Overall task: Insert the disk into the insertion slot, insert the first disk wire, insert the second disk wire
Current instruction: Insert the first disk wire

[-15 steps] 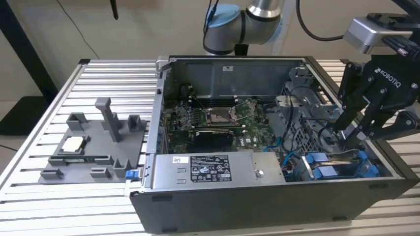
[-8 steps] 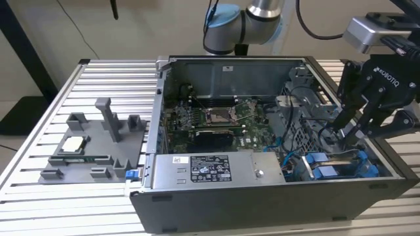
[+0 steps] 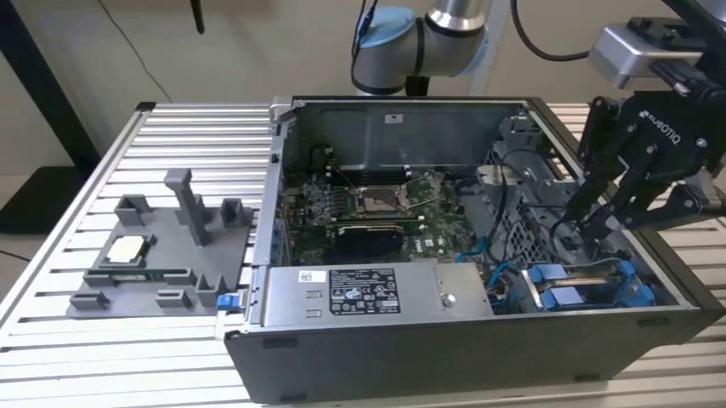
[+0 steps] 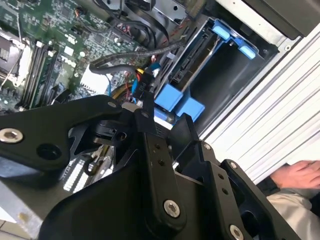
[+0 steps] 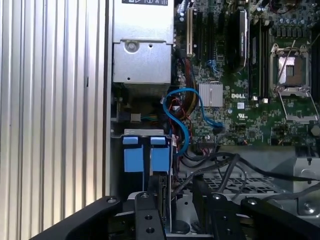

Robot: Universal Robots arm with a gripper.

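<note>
The disk (image 3: 575,287), framed by its blue carrier, sits edge-up in the insertion slot (image 3: 635,280) at the front corner of the open computer case, on the exterior view's right. Its blue tabs show in both wrist views (image 4: 175,101) (image 5: 145,156). My black gripper (image 3: 590,223) hangs just above that bay, and its fingers stand apart with nothing gripped (image 5: 175,212) (image 4: 162,119). A black plug on a wire bundle (image 4: 144,84) lies close to one fingertip. A blue wire (image 5: 183,120) loops between the bay and the motherboard.
The grey power-supply box (image 3: 363,291) sits beside the bay, with the green motherboard (image 3: 375,208) behind it. A grey fixture (image 3: 159,255) with small parts stands on the slatted table (image 3: 68,340), at the exterior view's left. A person's hand (image 4: 300,175) rests beyond the case.
</note>
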